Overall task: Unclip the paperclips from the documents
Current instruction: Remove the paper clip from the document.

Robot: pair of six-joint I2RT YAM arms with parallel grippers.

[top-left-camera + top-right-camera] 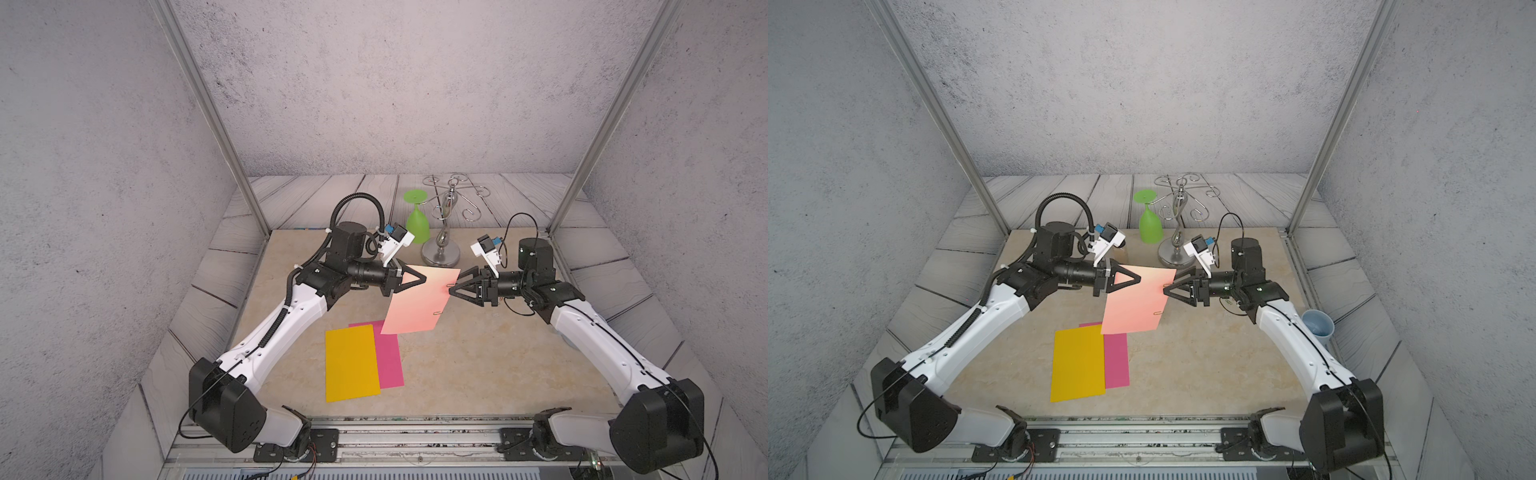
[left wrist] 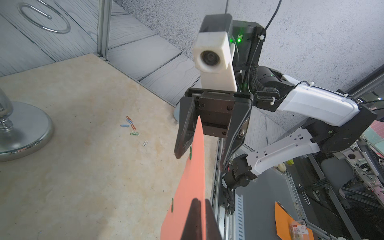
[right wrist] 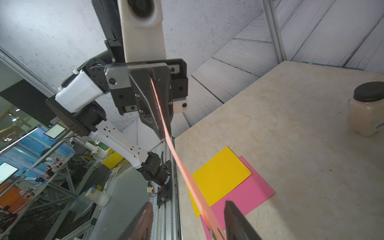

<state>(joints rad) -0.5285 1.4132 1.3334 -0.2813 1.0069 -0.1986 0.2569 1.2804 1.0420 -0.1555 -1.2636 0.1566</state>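
Golden yellow sheet (image 1: 351,363) lies flat on the near part of the beige stone-patterned table (image 1: 478,374), covering the left side of the magenta sheet (image 1: 390,361) beneath it. A pale blue cup (image 1: 1318,326) shows in a top view at the table's right edge, beside the right arm. Just beyond these two the salmon pink sheet (image 1: 415,303) hangs tilted in the air between the arms; whether its lower edge touches the magenta sheet cannot be told. The left gripper (image 1: 423,279) has its black fingers pressed together on the left edge of this sheet, pinching the paper, and the right wrist view shows the sheet running straight out from between them. Facing it, the right gripper (image 1: 451,289) stands spread at the opposite edge, one finger on each side of the paper and neither clamping it. Two paperclips (image 1: 438,312) sit on that right edge, one right at the spread fingertips and one lower down; they look green in the left wrist view. Loose clips (image 2: 131,126) in blue, orange, green and white lie scattered on the table on the right arm's side. Farther back a chrome wire stand (image 1: 440,253) rises from a round base, and a green glass (image 1: 417,224) hangs upside down from one of its curled arms. A black-lidded jar (image 3: 367,110) of pale contents stands on the table
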